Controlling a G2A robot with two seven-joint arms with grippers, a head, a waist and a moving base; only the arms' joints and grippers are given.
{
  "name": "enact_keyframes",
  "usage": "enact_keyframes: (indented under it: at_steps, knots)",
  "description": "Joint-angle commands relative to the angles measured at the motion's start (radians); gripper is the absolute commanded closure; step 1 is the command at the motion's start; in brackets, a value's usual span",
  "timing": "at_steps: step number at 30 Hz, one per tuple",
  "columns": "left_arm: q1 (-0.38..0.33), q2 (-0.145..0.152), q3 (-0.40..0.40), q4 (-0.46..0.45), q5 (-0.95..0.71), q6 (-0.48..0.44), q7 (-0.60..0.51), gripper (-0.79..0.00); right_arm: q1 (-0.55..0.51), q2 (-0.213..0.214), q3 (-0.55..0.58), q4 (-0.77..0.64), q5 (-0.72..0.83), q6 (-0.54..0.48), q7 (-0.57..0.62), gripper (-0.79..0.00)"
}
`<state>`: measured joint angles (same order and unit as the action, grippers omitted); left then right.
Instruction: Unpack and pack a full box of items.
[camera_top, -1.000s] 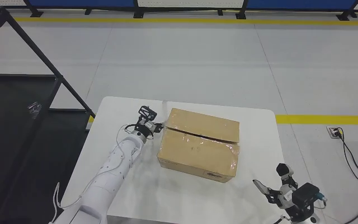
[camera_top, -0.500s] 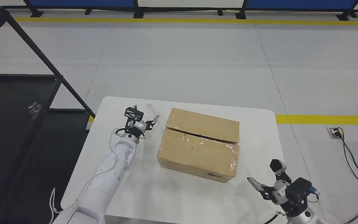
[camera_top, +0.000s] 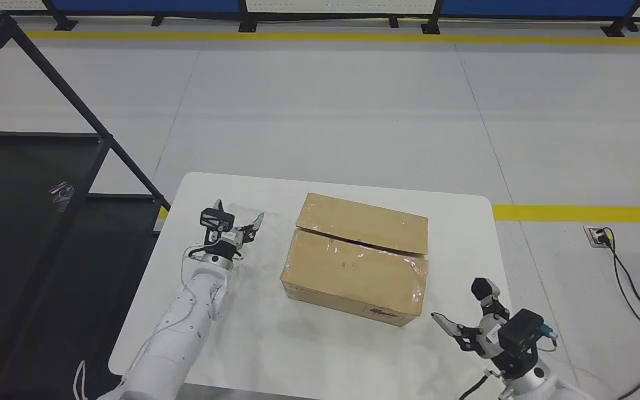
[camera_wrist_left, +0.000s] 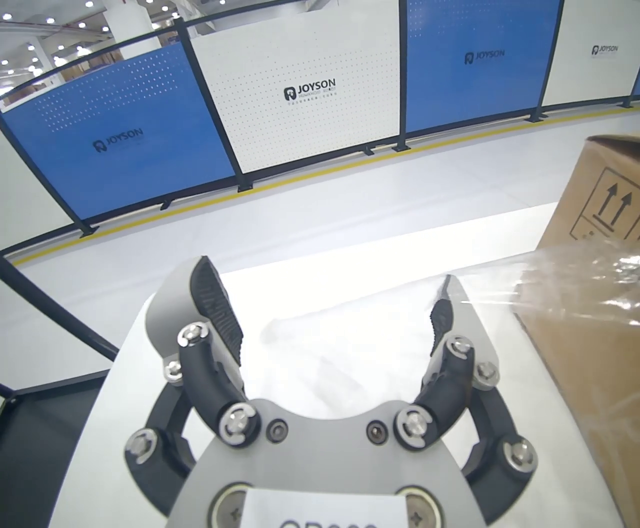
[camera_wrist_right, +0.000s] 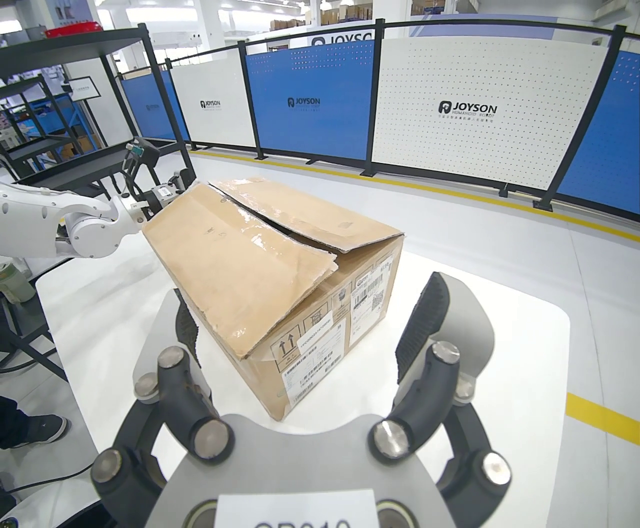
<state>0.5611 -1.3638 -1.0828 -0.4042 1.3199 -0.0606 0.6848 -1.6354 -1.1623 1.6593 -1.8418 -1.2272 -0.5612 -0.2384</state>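
Note:
A brown cardboard box (camera_top: 357, 258) sits in the middle of the white table (camera_top: 240, 320). Its top flaps are down but parted along the seam, and one flap (camera_wrist_right: 240, 265) is slightly raised. Loose clear tape (camera_wrist_left: 505, 287) trails off the box end (camera_wrist_left: 590, 280) toward one fingertip of my left gripper (camera_wrist_left: 325, 280). That gripper (camera_top: 237, 218) is open and empty, a short way to the left of the box's far corner. My right gripper (camera_top: 462, 308) is open and empty off the box's near right corner, facing the labelled end (camera_wrist_right: 325, 335) between its fingers (camera_wrist_right: 425, 320).
A black metal rack (camera_top: 60, 200) stands off the table's left side. The table's right edge runs close under the right gripper. Bare tabletop lies in front of the box and to its left. A yellow line (camera_top: 560, 212) crosses the floor to the right.
My left gripper has drawn back leftward from the box's far left corner and now stands apart from it. The right gripper has shifted a little leftward toward the box.

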Motion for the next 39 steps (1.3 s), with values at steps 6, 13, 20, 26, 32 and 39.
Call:
enact_keyframes:
  at_steps: [6,13,20,26,32,39]
  knots:
    - [0.082,0.03,-0.052,-0.092,-0.018,0.041,-0.018,-0.785,0.026,0.0,-0.023,0.008,-0.003,-0.004,0.008,-0.785]
    - [0.176,0.057,-0.106,-0.213,-0.019,0.074,-0.063,-0.785,0.057,0.001,-0.049,0.021,-0.006,-0.008,0.021,-0.785]
    - [0.26,0.08,-0.157,-0.328,-0.011,0.087,-0.114,-0.785,0.076,0.002,-0.065,0.028,-0.007,-0.011,0.032,-0.785]
    - [0.315,0.094,-0.194,-0.388,-0.004,0.096,-0.16,-0.785,0.084,0.003,-0.07,0.035,-0.007,-0.014,0.033,-0.785]
    - [0.356,0.102,-0.22,-0.426,-0.003,0.093,-0.189,-0.785,0.084,0.005,-0.07,0.035,-0.003,-0.011,0.035,-0.785]
    - [0.401,0.116,-0.239,-0.478,0.018,-0.017,-0.212,-0.785,0.096,0.007,-0.076,0.042,-0.001,-0.016,0.045,-0.785]
